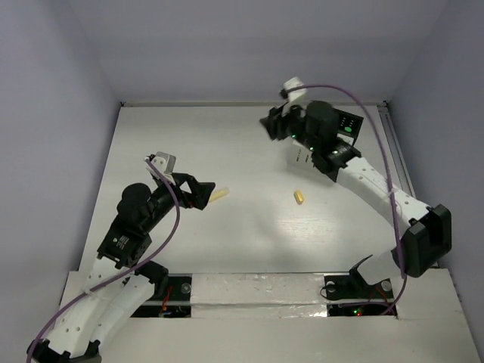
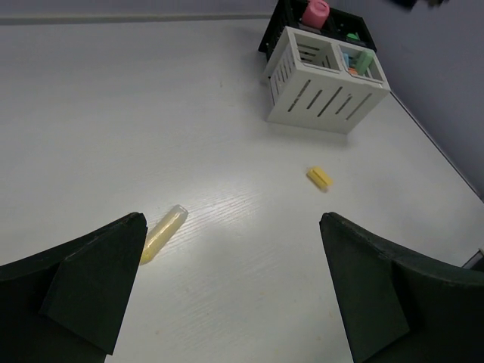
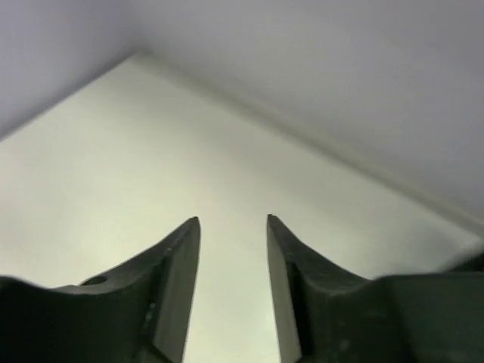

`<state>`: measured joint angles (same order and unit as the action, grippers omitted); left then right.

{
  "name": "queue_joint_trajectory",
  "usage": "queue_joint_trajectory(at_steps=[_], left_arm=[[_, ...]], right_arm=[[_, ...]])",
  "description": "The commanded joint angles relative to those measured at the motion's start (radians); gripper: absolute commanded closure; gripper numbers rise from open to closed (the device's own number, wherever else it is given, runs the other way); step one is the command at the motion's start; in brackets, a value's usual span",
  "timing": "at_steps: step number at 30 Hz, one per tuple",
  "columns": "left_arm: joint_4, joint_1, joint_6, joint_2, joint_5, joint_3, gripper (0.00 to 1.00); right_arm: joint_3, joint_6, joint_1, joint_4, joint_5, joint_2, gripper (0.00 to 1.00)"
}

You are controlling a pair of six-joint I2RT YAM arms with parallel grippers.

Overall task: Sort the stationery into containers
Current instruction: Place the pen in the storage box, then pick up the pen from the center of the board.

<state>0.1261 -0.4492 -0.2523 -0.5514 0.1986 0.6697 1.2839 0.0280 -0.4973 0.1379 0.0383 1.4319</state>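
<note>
The left gripper [image 2: 232, 225] hung spread wide, the yellow pen [image 2: 162, 234] just beside its 9 o'clock finger, likely lined up for a pick. The right gripper [image 3: 233, 227], narrowly parted and empty, hovered by the white slatted box [image 2: 325, 91] at 1 o'clock.

The left gripper [image 2: 233, 227] holds its jaws wide apart above the counter [image 2: 113, 113]. A pale yellow pen [image 2: 162, 234] lies near one jaw, a small yellow chunk [image 2: 320, 178] farther off. Beyond, a white slatted box [image 2: 321, 98] adjoins a black box [image 2: 274, 34] holding a pink-capped bottle [image 2: 317, 10].
</note>
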Motion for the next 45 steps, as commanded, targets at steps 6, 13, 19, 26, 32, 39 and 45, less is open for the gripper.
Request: queue_joint_trajectory(at_steps=[6,13,19,26,32,39,45], left_arm=[[-0.034,0.03,-0.01,0.145,-0.181,0.057,0.01],[-0.072,0.049,-0.027,0.327,-0.271,0.021,0.01],[-0.059,0.049,-0.027,0.309,-0.254,0.025,0.01],[-0.06,0.049,-0.024,0.311,-0.245,0.025,0.01],[-0.063,0.049,-0.024,0.315,-0.238,0.024,0.01],[-0.074,0.049,-0.025,0.303,-0.219,0.022,0.01],[-0.068,0.058,-0.025,0.231,-0.157,0.031,0.01]], right_arm=[[0.072,0.136,-0.185,-0.377,0.374,0.254,0.36],[0.345,0.263,-0.346,-0.622,0.241,0.573,0.19],[0.549,0.363,-0.414,-0.715,0.068,0.763,0.17],[0.687,0.411,-0.435,-0.804,0.067,0.874,0.17],[0.692,0.406,-0.435,-0.791,0.057,0.918,0.25],[0.704,0.374,-0.454,-0.745,0.075,0.967,0.34],[0.721,0.337,-0.454,-0.747,0.123,1.001,0.56]])
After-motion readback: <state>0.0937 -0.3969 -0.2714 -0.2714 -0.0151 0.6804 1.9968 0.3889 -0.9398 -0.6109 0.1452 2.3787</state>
